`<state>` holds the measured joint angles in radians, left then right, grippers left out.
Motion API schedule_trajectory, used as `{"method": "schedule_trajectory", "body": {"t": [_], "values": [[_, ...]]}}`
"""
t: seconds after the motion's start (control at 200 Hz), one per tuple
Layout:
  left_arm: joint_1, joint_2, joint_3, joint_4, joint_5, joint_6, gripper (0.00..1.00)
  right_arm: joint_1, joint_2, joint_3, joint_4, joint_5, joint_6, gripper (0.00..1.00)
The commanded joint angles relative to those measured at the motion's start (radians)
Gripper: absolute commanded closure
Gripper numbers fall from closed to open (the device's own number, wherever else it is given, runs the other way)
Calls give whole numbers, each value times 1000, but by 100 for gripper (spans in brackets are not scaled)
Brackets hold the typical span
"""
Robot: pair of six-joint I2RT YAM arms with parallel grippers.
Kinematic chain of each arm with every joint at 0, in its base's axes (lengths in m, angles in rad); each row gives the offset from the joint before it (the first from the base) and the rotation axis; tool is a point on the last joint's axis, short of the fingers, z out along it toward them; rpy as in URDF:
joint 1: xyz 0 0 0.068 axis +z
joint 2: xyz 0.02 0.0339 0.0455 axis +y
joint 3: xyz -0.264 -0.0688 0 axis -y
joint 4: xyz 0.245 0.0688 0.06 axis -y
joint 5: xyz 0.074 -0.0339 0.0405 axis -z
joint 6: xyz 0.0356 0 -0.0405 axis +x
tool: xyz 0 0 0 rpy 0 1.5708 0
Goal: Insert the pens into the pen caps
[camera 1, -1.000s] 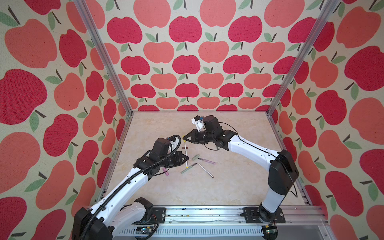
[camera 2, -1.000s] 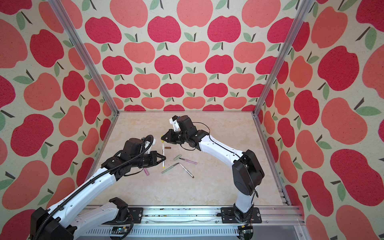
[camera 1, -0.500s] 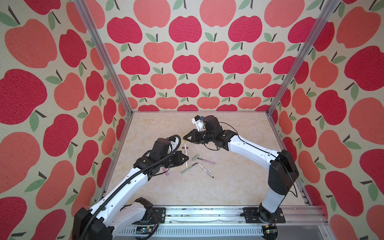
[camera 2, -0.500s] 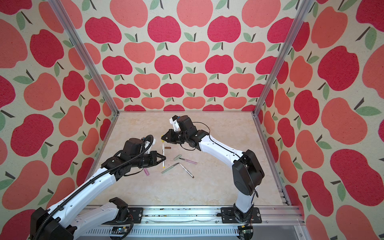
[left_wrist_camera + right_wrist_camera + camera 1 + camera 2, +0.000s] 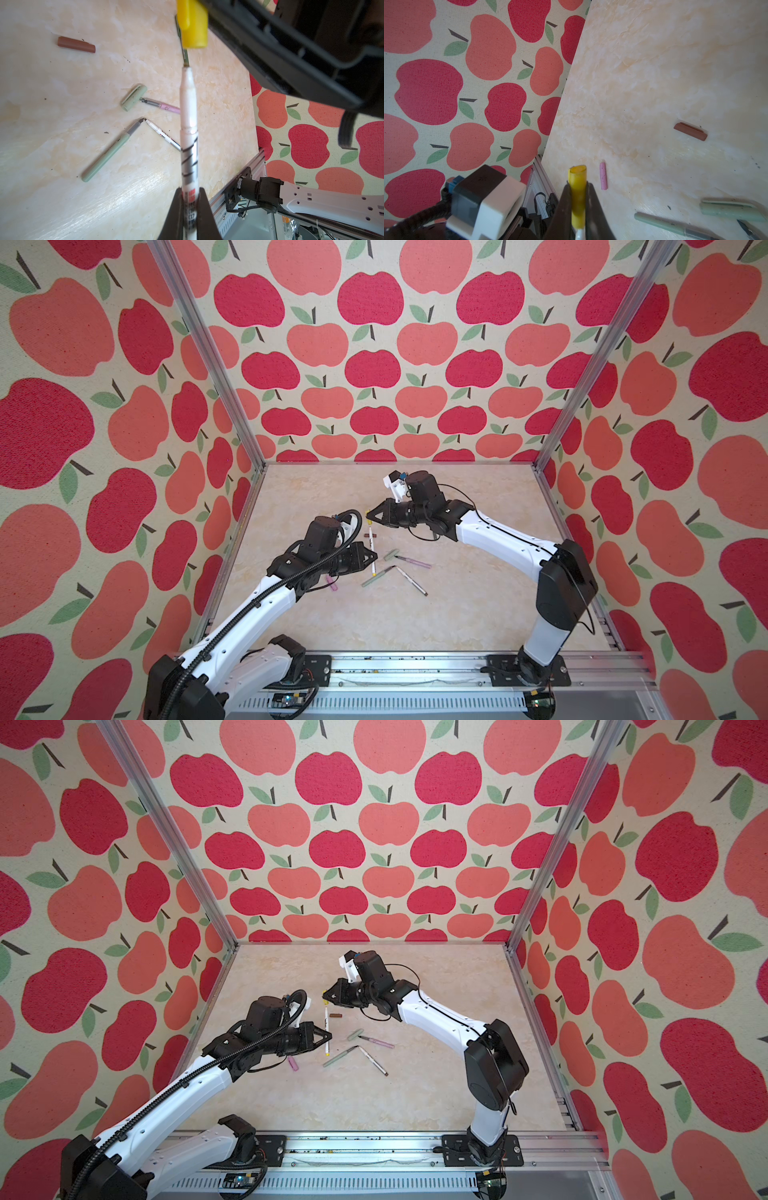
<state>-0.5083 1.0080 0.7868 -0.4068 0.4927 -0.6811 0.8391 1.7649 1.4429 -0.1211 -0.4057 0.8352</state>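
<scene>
Pens and caps lie loose nearest the front edge of the table (image 5: 457,614). A white pen (image 5: 411,581) and a green pen (image 5: 376,576) meet tip to tip in a V, and a pink cap (image 5: 333,584) sits off toward the left edge. Just behind them, a pink pen (image 5: 413,562) aims its nib at the side of a green cap (image 5: 391,554), at or against it. A brown cap (image 5: 335,1015) lies alone a little farther back, near mid-table.

Above this scatter, the left pincer (image 5: 190,190) is clamped tight on the lower barrel of the held pen (image 5: 188,116). This pen is white with black and red print, it is off the table, and its nib points toward the back edge. Farthest back, the right pincer (image 5: 578,184) is closed hard on the yellow cap (image 5: 578,196), which is also in the air with one end facing the nib.

The step in hand looks like mating this pen with the yellow cap. Nib and cap are near each other and roughly in line, but in the left wrist view the nib is not inside. I cannot tell whether it touches the rim.

The next move probably calls for a small sideways trim so the two axes agree. After that comes a straight push along the barrel, with both grips firm so nothing slides. A slanted entry would likely catch the nib on the rim. The white, green and pink pens on the table are uncapped, so most of the task remains.
</scene>
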Motion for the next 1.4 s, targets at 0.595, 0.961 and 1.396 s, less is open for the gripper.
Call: {"method": "schedule_trajectory", "body": {"t": [0.595,0.961,1.396], "values": [[-6,-28,31,22,-25,23,100,6,6,-10,-12,7,-44,95],[-5,-28,29,22,-35,18,100,29,-11,-12,-35,-3,-61,95],[-6,-26,25,26,-29,16,100,15,-26,-12,-19,14,-38,95]]}}
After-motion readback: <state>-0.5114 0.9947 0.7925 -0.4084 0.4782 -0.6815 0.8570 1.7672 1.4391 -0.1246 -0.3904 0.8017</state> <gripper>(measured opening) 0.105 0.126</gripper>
